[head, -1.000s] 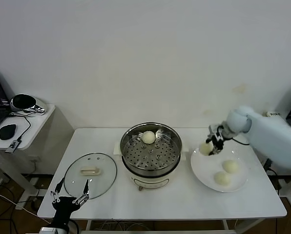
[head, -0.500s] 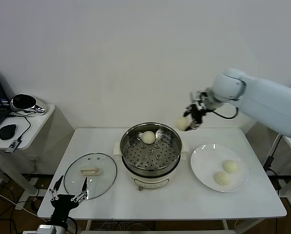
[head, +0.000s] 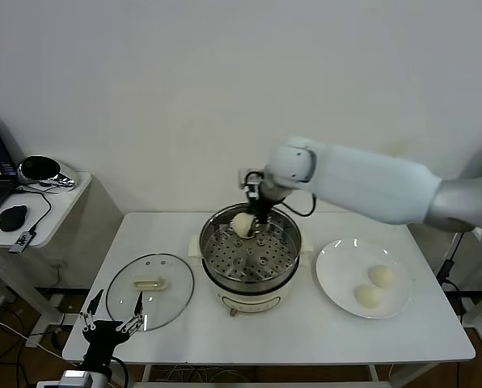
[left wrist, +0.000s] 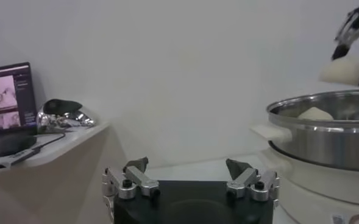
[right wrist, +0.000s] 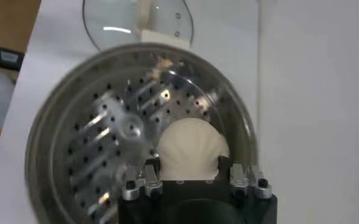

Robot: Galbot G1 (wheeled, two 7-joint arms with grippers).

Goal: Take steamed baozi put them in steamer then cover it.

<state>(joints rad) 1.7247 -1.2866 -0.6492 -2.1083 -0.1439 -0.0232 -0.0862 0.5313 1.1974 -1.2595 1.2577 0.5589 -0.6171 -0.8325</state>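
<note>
My right gripper [head: 253,220] hangs over the far side of the steel steamer [head: 253,260], shut on a cream-white baozi [head: 241,224]. The right wrist view shows that baozi [right wrist: 188,146] clamped between the fingers above the perforated bottom [right wrist: 100,140]. In the left wrist view a second baozi [left wrist: 315,113] lies inside the basket, below the held one [left wrist: 344,70]. Two more baozi [head: 382,276] [head: 368,296] rest on the white plate [head: 338,271]. The glass cover [head: 150,289] lies flat on the table to the steamer's left. My left gripper [head: 112,325] waits open near the table's front left corner.
A low side table [head: 55,202] at the far left carries a laptop, a mouse [head: 12,217] and a shiny headset. A white wall stands close behind the table. The plate sits to the right of the steamer, near the table's right edge.
My right gripper lifted a baozi off the plate, carried it up and to the left, and now holds it over the steamer. The left arm has barely moved.
</note>
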